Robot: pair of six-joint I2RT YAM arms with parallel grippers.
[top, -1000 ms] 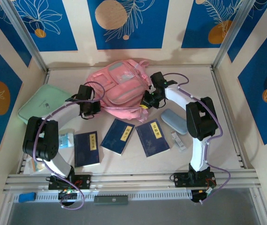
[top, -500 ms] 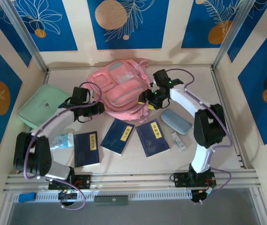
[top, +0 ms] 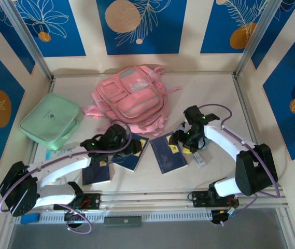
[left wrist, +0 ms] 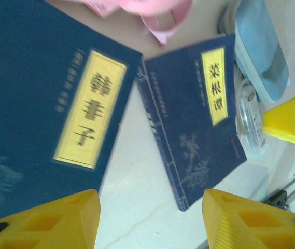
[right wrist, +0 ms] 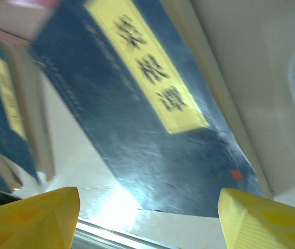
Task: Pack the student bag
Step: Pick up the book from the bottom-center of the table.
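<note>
- One student bag (top: 129, 101), pink, lies flat at about 12 o'clock from the middle of the worktop (top: 214, 98). Its straps trail toward 6 o'clock, and neither gripper touches it.
- One mint-green zip case (top: 50, 121) lies at 9 o'clock of the bag, apart from it.
- Three dark blue books with yellow title labels lie in a row at 6 o'clock of the bag. They are the left book (top: 98, 175), the middle book (top: 136, 155) and the right book (top: 167, 153).
- The left book is partly covered by the left arm, which crosses it.
- One left gripper (left wrist: 150, 222) is over the middle book, by its yellow label. Its two yellow fingers are spread wide and it is released, with nothing between them.
- One right gripper (right wrist: 147, 223) is over the 12 o'clock end of the right book. Its two yellow fingers are also spread wide, and it is released and grasping nothing.
- One light blue glasses case (left wrist: 258, 46) lies at 3 o'clock of the right book, close beside it.
- One small clear packet (left wrist: 248, 122) lies just beside the glasses case, at its 6 o'clock end.
- In the left wrist view a loop of pink strap reaches down between the top corners of the middle and right books.
</note>
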